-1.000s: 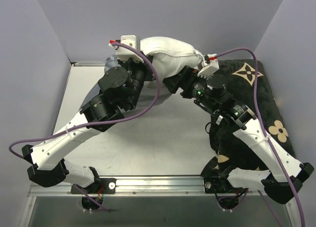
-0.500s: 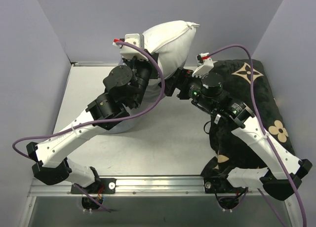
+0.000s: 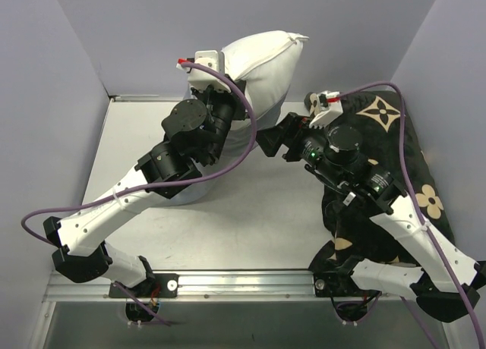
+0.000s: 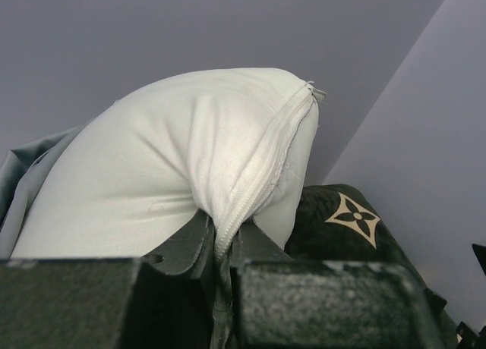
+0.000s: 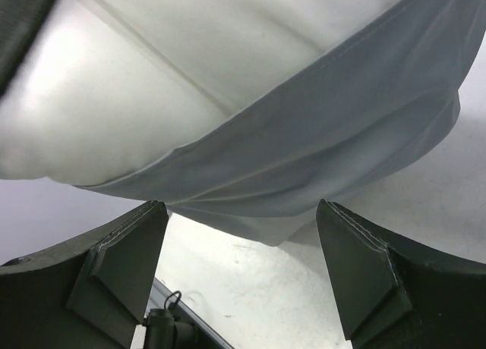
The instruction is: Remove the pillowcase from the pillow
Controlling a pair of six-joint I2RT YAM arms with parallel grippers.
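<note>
My left gripper [image 3: 228,89] is shut on the seam of the white pillow [image 3: 264,64] and holds it upright above the back of the table. In the left wrist view the jaws [image 4: 224,239] pinch the pillow's [image 4: 152,167] stitched edge. The grey pillowcase [image 3: 184,193] hangs from the pillow's lower part, under my left arm; a strip of it shows at the left wrist view's edge [image 4: 23,167]. My right gripper [image 3: 267,140] is open and empty, just beside the hanging fabric. In the right wrist view [image 5: 243,277] it sits just below the pillowcase's hem [image 5: 319,152], with the pillow [image 5: 228,38] above.
A black plush cushion with tan flower motifs [image 3: 395,136] lies along the right side under my right arm, also in the left wrist view [image 4: 342,220]. The pale table [image 3: 250,212] is boxed by grey walls at the back and sides. A metal rail runs along the front.
My left gripper still holds the pillow upright. My right gripper has barely moved, still open.
</note>
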